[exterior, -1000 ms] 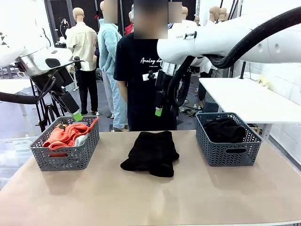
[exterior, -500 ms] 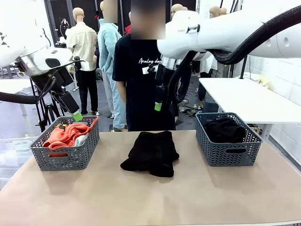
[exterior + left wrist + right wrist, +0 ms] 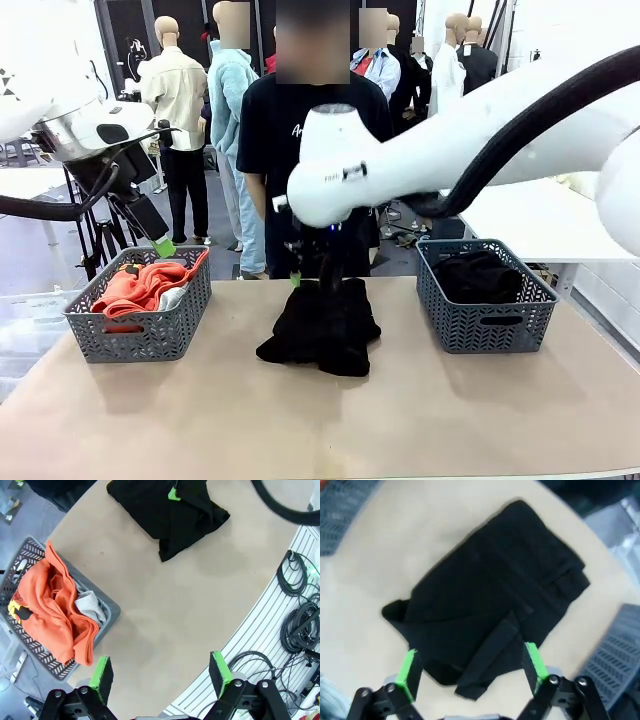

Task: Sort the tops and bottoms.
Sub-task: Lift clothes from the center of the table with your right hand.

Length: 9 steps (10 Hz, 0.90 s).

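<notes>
- Table (image 3: pixel 300 420): a flat, tan, matte top with a rounded near edge; in the left wrist view bundles of black cable (image 3: pixel 295 600) lie on a ribbed pale floor beyond that edge.
- Centre of the table: a folded plain black garment (image 3: pixel 322 325) lies flat on the bare surface, well apart from both baskets (one corner trails toward the robot's side).
- Left basket (image 3: pixel 140 335): grey, patterned plastic, standing at the robot's left end of the table. It holds the orange-red top (image 3: pixel 140 285), which drapes over the rim, and a light grey top (image 3: pixel 172 296) tucked beside it.
- Right basket (image 3: pixel 487 320): same type, at the robot's right end; it holds a black garment (image 3: pixel 478 275) bunched inside.
- Right gripper (image 3: pixel 470 667): it hangs well above the central black garment, jaws spread wide with the cloth below the green pads (image 3: pixel 409 672). Nothing is grasped.
- Left gripper (image 3: pixel 162 672): raised over the near-left corner of the table, jaws released and holding nothing.
- Room: a person in a black printed T-shirt (image 3: pixel 300 150) stands at the far side of the table. A white table (image 3: pixel 530 205) stands behind the right basket, against a pale wall.
</notes>
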Motion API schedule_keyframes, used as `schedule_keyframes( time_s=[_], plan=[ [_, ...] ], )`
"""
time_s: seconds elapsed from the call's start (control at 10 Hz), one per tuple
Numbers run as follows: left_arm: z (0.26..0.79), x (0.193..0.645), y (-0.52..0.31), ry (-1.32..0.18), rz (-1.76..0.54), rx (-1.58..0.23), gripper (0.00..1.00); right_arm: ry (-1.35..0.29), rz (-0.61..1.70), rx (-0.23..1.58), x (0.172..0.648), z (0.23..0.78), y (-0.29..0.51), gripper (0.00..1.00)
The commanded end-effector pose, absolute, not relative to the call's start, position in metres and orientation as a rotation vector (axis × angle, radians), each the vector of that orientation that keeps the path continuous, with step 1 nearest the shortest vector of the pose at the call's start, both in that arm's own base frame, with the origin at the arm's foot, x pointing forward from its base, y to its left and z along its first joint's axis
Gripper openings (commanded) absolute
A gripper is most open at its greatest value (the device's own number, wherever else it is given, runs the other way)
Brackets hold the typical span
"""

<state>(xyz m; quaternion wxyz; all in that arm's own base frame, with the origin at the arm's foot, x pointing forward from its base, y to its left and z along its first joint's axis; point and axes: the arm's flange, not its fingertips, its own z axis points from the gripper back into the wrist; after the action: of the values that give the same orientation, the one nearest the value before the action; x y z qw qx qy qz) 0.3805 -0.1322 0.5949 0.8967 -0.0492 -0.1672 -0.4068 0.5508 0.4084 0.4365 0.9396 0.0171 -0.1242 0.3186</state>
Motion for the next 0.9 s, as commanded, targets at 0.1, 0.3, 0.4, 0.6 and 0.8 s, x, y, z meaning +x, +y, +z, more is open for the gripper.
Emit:
schedule_keyframes(
  time_s=[0.1,0.3,0.4,0.6,0.8],
  plan=[
    [0.595,0.378,-0.131,-0.346,-0.844,-0.103,1.0,-0.254,0.65,0.035,0.551,0.437,0.408,1.0],
    [0.595,0.378,-0.131,-0.346,-0.844,-0.103,1.0,-0.254,0.65,0.035,0.551,0.437,0.408,1.0],
    [0.595,0.378,-0.131,-0.346,-0.844,-0.103,1.0,-0.254,0.65,0.035,0.551,0.437,0.408,1.0],
    [0.595,0.378,-0.131,-0.346,-0.844,-0.103,1.0,-0.259,0.501,0.031,0.552,0.419,0.404,1.0],
    [0.595,0.378,-0.131,-0.346,-0.844,-0.103,1.0,-0.291,0.352,0.041,0.548,0.404,0.396,1.0]
  ],
)
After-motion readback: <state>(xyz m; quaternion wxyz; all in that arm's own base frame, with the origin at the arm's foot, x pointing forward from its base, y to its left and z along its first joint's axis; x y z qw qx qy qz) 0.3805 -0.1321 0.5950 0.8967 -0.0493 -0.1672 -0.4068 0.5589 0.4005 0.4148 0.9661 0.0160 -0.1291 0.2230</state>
